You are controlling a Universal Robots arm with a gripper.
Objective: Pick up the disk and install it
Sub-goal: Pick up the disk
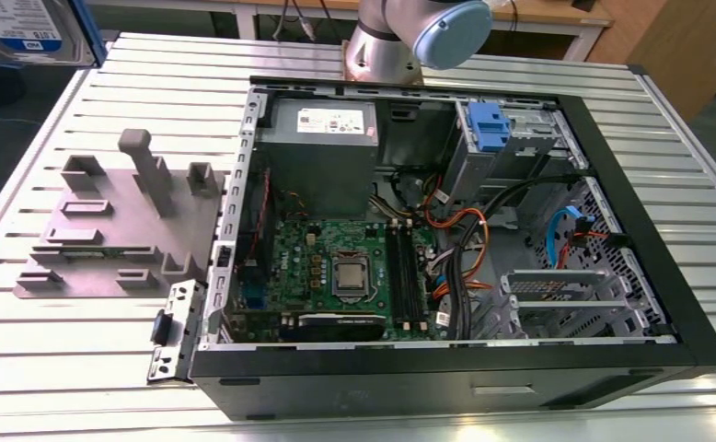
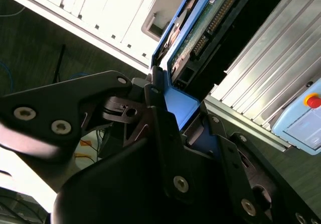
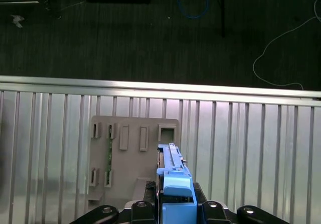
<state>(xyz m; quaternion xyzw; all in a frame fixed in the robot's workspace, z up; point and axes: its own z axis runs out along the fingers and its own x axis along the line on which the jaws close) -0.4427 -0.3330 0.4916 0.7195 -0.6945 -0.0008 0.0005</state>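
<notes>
The disk [image 1: 24, 32], silver with a white-and-blue label and blue rails, hangs in the air at the far corner of the table on the exterior view's left. In both wrist views my gripper [image 3: 176, 210] is shut on the blue end of the disk [image 3: 173, 171], which sticks out edge-on beyond the jaws. The second wrist view shows the disk's [image 2: 200, 30] green circuit board and connectors, with the gripper [image 2: 186, 117] clamped on the blue rail. The open black computer case [image 1: 652, 212] lies on the table at the exterior view's right.
A grey fixture [image 1: 100, 230] with slots and posts stands on the ribbed metal table [image 1: 63, 368]; it lies under the held disk in the first wrist view, grey fixture [image 3: 128, 148]. Inside the case are a grey power supply [image 1: 321, 124], a blue caddy clip [image 1: 487, 124], the motherboard [image 1: 333, 272] and cables.
</notes>
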